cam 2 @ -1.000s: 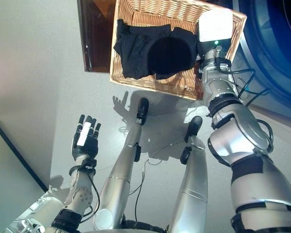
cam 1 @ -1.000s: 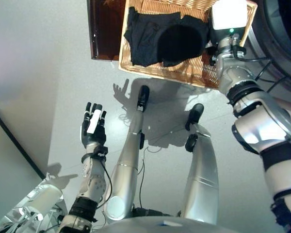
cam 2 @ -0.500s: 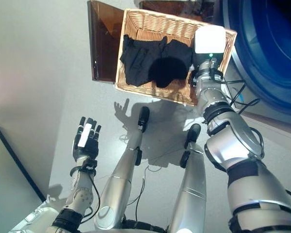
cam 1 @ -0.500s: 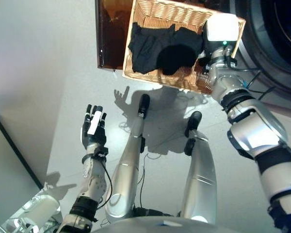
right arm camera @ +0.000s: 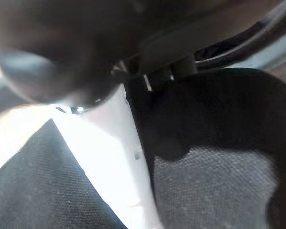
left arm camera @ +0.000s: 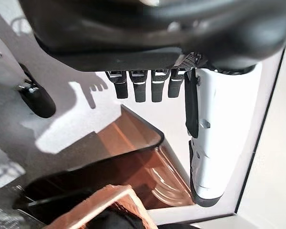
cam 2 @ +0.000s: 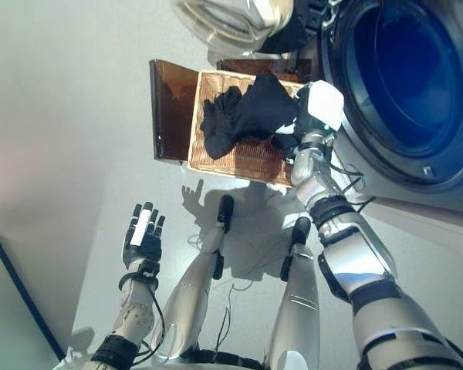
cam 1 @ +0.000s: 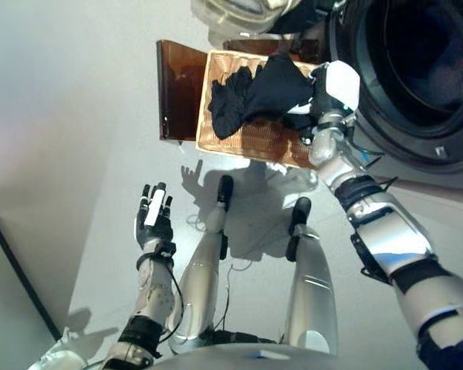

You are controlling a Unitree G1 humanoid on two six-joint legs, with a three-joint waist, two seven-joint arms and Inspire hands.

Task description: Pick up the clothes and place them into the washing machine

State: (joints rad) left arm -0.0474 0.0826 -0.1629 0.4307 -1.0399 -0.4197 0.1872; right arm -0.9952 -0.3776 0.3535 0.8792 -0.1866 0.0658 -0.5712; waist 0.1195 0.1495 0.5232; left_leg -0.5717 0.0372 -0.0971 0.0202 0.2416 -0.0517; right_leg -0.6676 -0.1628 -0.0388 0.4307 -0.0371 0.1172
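While lifted, clothes (cam 1: 270, 89) in right hand (cam 1: 318, 92).

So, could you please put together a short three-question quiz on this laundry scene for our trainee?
1. True or false: the left hand is holding the dark clothes.
2. Which hand is lifting clothes out of the wicker basket? A) the left hand B) the right hand C) neither
3. Fill the gap: the washing machine door is ____.

Key: 1. False: it hangs open over the floor, holding nothing. 2. B: in its wrist view, dark cloth lies against the thumb. 3. Open.
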